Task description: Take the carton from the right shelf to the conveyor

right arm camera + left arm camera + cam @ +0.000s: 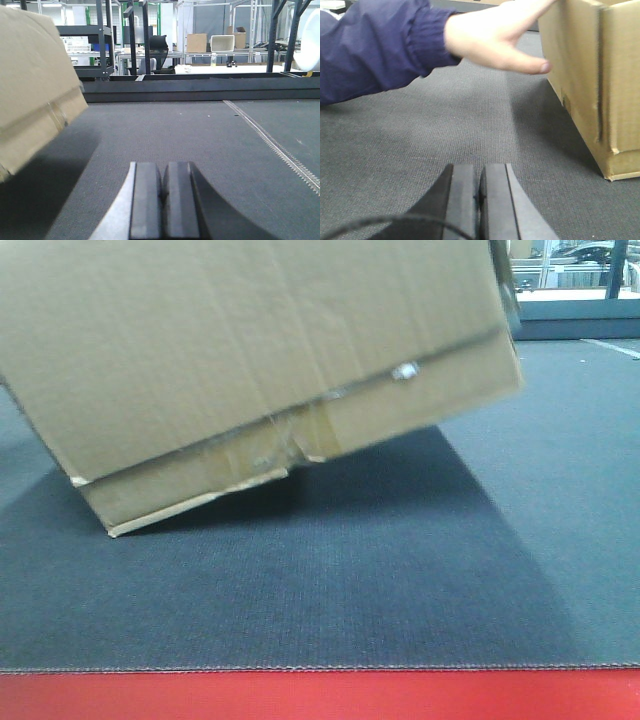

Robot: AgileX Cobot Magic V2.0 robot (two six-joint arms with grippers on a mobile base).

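Both claws are pinched tight with nothing in them: the left gripper [480,185], then the right gripper [162,192]. Between them, the big brown cardboard carton [250,360] sits tipped on the flat dark grey conveyor [330,590], with a person's hand [500,40] touching it. It probably needs laying down flat, gently.

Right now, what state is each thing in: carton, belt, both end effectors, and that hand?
carton: tilted, one lower edge on the belt, other side raised; tape seam wrinkled
conveyor: bare around the carton
person's hand: touching the carton's side
left end effector: shut, holding nothing
right end effector: shut, holding nothing
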